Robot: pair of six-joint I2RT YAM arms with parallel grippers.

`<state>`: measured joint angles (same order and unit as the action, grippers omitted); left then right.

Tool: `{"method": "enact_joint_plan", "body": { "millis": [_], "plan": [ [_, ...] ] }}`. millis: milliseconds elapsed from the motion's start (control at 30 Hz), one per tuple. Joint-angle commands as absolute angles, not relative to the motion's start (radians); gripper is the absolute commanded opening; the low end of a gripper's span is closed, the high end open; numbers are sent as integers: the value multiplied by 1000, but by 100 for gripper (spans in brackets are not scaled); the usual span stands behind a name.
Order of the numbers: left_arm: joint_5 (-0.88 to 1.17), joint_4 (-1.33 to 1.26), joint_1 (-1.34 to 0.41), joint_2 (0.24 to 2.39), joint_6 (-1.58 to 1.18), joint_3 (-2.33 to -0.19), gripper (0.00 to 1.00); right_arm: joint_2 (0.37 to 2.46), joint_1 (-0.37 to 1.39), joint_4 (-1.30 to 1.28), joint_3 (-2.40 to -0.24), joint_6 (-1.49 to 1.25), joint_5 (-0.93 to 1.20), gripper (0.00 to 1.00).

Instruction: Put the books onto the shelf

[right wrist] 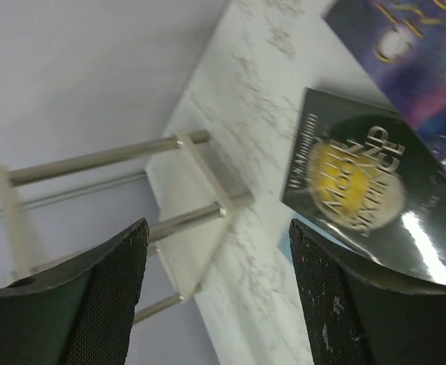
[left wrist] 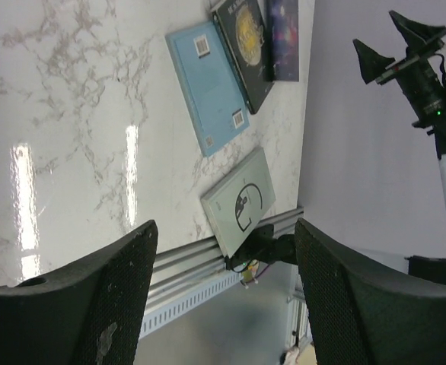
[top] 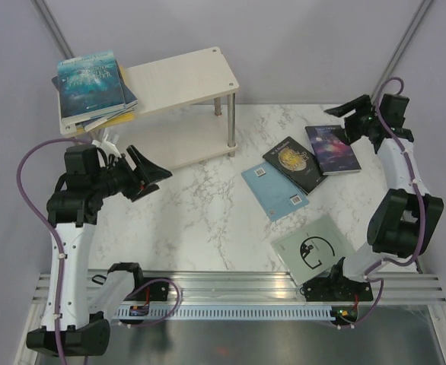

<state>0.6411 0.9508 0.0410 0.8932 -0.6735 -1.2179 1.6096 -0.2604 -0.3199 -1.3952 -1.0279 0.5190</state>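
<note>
The shelf [top: 185, 74] stands at the back left. A stack of books lies on the left end of its top board, with a teal ocean book [top: 90, 82] uppermost. On the marble lie a purple galaxy book [top: 332, 147], a black book with a gold disc [top: 294, 163], a light blue book [top: 275, 191] and a pale grey "G" book [top: 315, 246]. My left gripper [top: 153, 173] hangs open and empty in front of the shelf. My right gripper [top: 350, 114] is open and empty above the purple book. The right wrist view shows the black book [right wrist: 360, 190] and the shelf legs [right wrist: 189, 219].
The metal rail [top: 230, 285] runs along the table's near edge, and the grey book overhangs towards it. Grey walls close in on the back and sides. In the left wrist view the light blue book [left wrist: 208, 91] and the grey book [left wrist: 240, 201] lie ahead.
</note>
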Motion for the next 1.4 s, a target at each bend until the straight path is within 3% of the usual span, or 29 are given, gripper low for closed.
{"method": "enact_joint_plan", "body": {
  "millis": [0,267,533,1000,1367],
  "plan": [
    [675,832,8,856,-756,-1114,76,1657,-232,-520,-1362,-792,503,78],
    [583,738,-204,876,-804,-979,77,1885,-201,-537,-1477,-689,397,73],
    [558,703,-319,925,-807,-901,77,2131,-279,-488,-1683,-844,284,69],
    [557,721,-324,850,-824,-772,77,2452,-296,-756,-2238,-792,-90,66],
    [532,686,-324,940,-799,-766,77,2534,-221,-790,-2131,-686,-25,66]
  ]
}}
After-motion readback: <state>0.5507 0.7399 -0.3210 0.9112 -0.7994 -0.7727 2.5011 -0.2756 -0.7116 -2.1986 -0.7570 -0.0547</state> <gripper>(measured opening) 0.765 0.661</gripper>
